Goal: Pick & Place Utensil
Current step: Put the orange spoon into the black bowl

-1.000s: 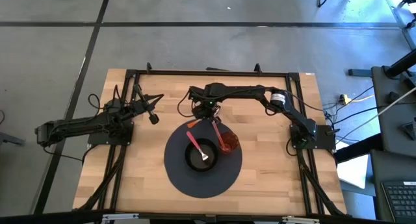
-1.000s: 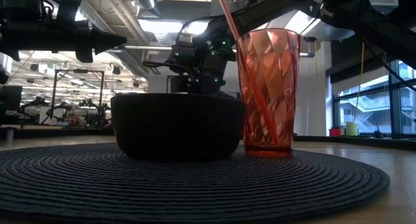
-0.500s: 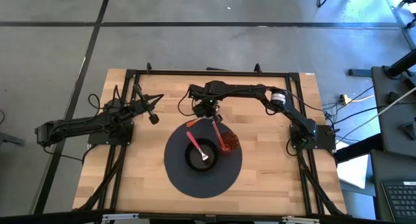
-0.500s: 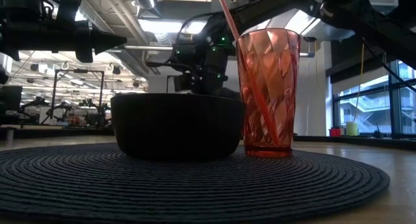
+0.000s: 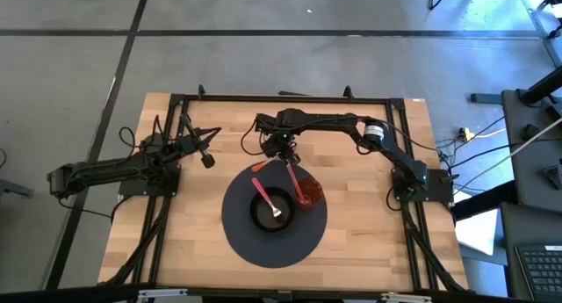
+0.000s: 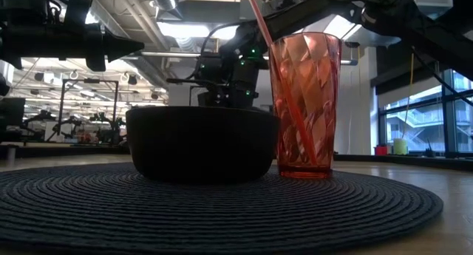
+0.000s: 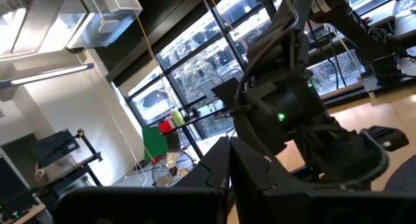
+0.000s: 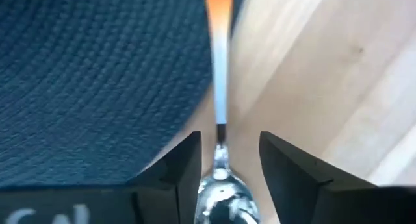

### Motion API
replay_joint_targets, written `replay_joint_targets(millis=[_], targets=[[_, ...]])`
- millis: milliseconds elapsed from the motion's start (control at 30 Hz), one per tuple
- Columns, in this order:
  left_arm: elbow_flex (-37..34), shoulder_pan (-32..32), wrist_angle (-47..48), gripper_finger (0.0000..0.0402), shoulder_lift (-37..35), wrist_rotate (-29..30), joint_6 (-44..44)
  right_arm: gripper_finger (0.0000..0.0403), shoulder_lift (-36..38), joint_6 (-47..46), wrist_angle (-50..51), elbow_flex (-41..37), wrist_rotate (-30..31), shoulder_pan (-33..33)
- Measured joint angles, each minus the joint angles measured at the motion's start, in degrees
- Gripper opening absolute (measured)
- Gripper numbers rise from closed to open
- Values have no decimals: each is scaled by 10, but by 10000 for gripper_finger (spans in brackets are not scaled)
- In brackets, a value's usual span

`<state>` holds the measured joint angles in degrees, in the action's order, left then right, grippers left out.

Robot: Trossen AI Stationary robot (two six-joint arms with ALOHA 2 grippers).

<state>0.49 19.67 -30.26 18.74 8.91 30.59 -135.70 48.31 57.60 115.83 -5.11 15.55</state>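
Straddling the neck of an orange-handled metal spoon [image 8: 219,87], the right gripper [image 5: 283,152] hangs low over the rear rim of the round dark woven placemat [image 5: 255,241]. Its fingers are spread and grip nothing. The spoon lies flat, half on the mat's rim and half on the bare wooden table [image 5: 369,241], toward the table's rear edge.

Risks, as judged:
- The spoon sits across the step at the mat's rim, so a closing pinch may rock it or flick it sideways out of the fingers.
- The neck is thin and smooth. An off-centre grip could let it swivel or drop on the lift.
- The red faceted plastic tumbler [image 5: 309,194] stands near the gripper, and a thin red stick [image 6: 255,18] leans out of its mouth. A swing of the arm toward the mat's centre could catch the stick and tip the tumbler.

The left gripper [image 5: 207,160] waits near the table's left edge, clenched on nothing.

Count:
- one placemat
- one black bowl [image 5: 256,220] at the mat's centre
- one tumbler
- one red-handled fork [image 5: 263,194] resting in the bowl
- one stick in the tumbler (straw or utensil handle, unclear)
- one orange-handled spoon
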Motion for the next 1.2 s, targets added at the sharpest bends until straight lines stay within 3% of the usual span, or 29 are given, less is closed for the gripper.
replay_joint_targets(millis=[400,700,900,1200], targets=[[0,0,0,4,0,0,1,81,-12,1,-7,1,-25,0],[0,0,0,4,0,0,0,68,-22,0,-9,2,-24,4],[0,0,0,4,0,0,1,13,-23,-3,-14,2,-23,8],[0,0,-8,4,0,-1,-18,8,-26,-38,4,23,-21,9]])
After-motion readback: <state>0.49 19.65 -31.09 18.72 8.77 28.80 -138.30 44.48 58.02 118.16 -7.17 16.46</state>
